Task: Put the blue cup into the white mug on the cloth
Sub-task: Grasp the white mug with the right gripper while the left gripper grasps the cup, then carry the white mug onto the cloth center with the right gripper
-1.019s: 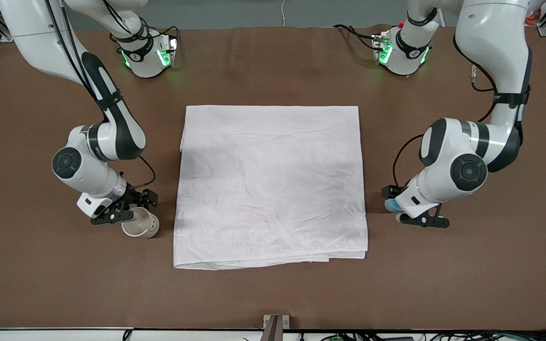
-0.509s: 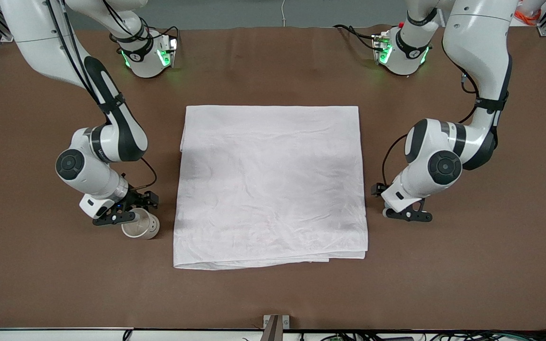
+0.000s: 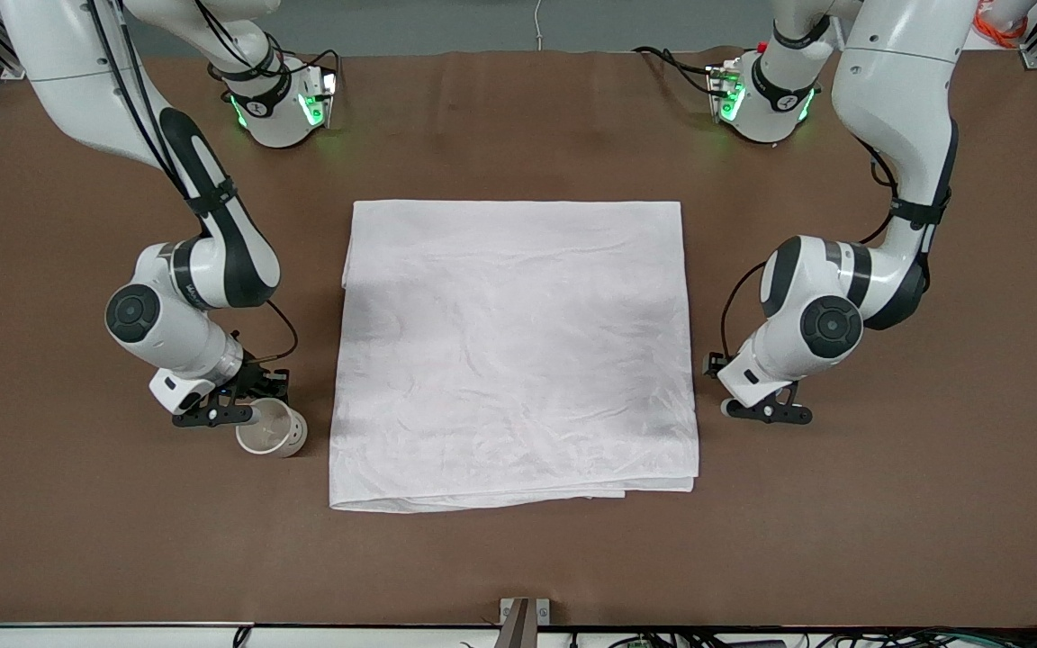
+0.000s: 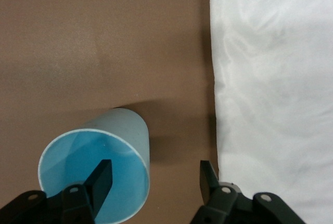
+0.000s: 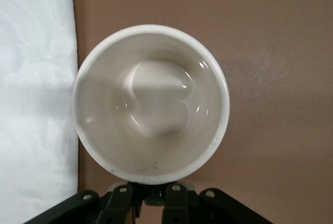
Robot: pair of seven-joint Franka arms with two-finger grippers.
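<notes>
The white mug (image 3: pixel 272 430) is beside the cloth (image 3: pixel 514 351), at the right arm's end of the table. My right gripper (image 3: pixel 247 415) is shut on its handle. In the right wrist view the mug (image 5: pixel 151 104) shows from above, empty, with my right gripper (image 5: pixel 151 197) closed on the dark handle next to the cloth's edge (image 5: pixel 34 104). The blue cup (image 4: pixel 93 169) stands on the table beside the cloth (image 4: pixel 276 94). My left gripper (image 4: pixel 154 179) is open, with one finger (image 4: pixel 101 179) inside the cup and the other outside it. In the front view my left gripper (image 3: pixel 766 411) hides the cup.
The brown table (image 3: pixel 518 558) surrounds the cloth. The two arm bases (image 3: pixel 280 103) (image 3: pixel 766 99) stand farthest from the front camera. A small metal bracket (image 3: pixel 523 616) sits at the table's nearest edge.
The left arm has moved toward the cloth, and its wrist now hides the blue cup in the front view. The right gripper and mug have shifted slightly.
</notes>
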